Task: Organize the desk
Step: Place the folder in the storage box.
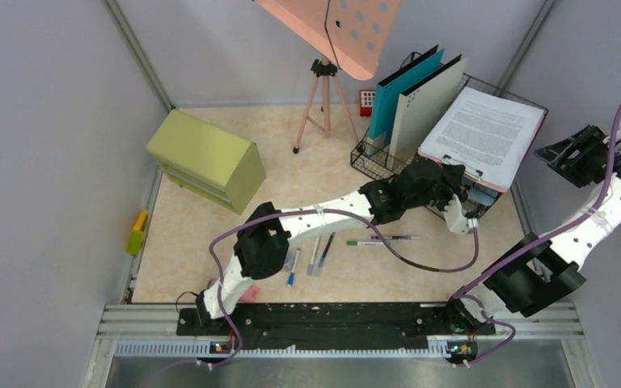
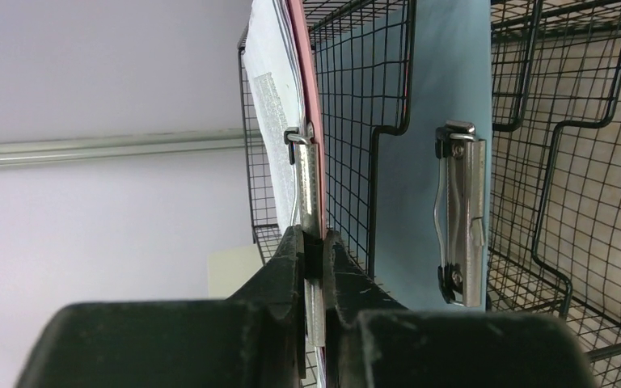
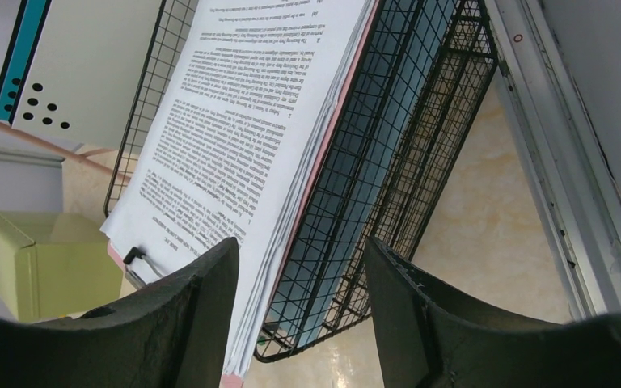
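– reaching how far, that left arm?

– right across the desk (image 1: 194, 242) from its base at the rail (image 1: 340, 319), elbow low, forearm stretched toward the far right corner. the left tool (image 2: 314, 242) is squeezed tight on the near end of the pink clipboard (image 1: 485, 133), pinching the board at its metal clip.

– and the other arm?

– folded up by the right wall, wrist turned toward the wire rack (image 1: 372, 162). the right tool (image 3: 299, 246) stands partly open with nothing between its fingers.

– how does the desk lie?

– flat, pale and marbled, shut in by grey walls, with the rail along its near side. its longer side seems to run left to right along that rail, though i can't be sure, since the arms and the rack cover parts of it.

– the clipboard's direction?

– it carries printed pages and rests tilted on top of the rack, clip end toward the rail, long axis running off to the far right. in the left wrist view it shows edge-on, and a blue board (image 2: 461, 214) with its own clip stands in the rack beside it.

– anything hard to read?

– the print is too small. the pens (image 1: 315, 255) lie partly under the left forearm, and a pinkish thing by the left base is half hidden. the green cabinet (image 1: 206, 158) sits at the far left.
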Motion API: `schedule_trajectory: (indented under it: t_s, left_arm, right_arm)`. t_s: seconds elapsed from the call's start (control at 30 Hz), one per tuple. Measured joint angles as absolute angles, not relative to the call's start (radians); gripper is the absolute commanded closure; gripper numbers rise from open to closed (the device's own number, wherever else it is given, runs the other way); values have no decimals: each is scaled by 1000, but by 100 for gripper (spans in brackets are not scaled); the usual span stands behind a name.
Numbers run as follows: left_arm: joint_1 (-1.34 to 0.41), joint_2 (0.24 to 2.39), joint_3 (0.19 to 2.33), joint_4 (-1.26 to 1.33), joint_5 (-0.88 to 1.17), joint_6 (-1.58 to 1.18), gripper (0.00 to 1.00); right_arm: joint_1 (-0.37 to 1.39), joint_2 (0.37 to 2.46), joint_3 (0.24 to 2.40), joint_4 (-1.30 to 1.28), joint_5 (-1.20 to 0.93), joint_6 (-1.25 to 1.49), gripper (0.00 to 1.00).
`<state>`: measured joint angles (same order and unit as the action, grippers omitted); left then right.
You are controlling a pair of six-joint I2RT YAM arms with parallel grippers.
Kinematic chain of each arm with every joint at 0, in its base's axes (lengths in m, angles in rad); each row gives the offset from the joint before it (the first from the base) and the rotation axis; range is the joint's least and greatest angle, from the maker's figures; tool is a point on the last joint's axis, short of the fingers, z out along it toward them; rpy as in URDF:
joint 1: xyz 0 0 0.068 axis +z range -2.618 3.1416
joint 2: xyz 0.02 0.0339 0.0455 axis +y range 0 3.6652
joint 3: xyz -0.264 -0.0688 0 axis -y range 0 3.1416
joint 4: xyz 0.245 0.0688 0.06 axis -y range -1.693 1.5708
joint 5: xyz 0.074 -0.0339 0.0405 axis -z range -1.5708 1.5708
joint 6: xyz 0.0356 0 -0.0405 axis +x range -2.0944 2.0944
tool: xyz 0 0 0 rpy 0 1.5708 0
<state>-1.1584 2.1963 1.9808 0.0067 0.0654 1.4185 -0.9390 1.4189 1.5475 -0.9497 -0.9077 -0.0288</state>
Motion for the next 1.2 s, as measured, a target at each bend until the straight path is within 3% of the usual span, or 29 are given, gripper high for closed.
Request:
schedule_trajectory:
  t_s: [0.4,0.77,1.2]
  left_arm:
    - [-1172,2196,1980,4,2,1500,100]
    - [-1172,2179,1961,-27,-2,1567,100]
    - [-1172,2164,1946,-46,-8,1608,100]
  right_arm:
    - [-939,1439,1531,-950,-915,-47,42]
    - [-920,1448,1554,-971,-989,-50,53]
    - [-648,1366,1572,-914,-894,11,63]
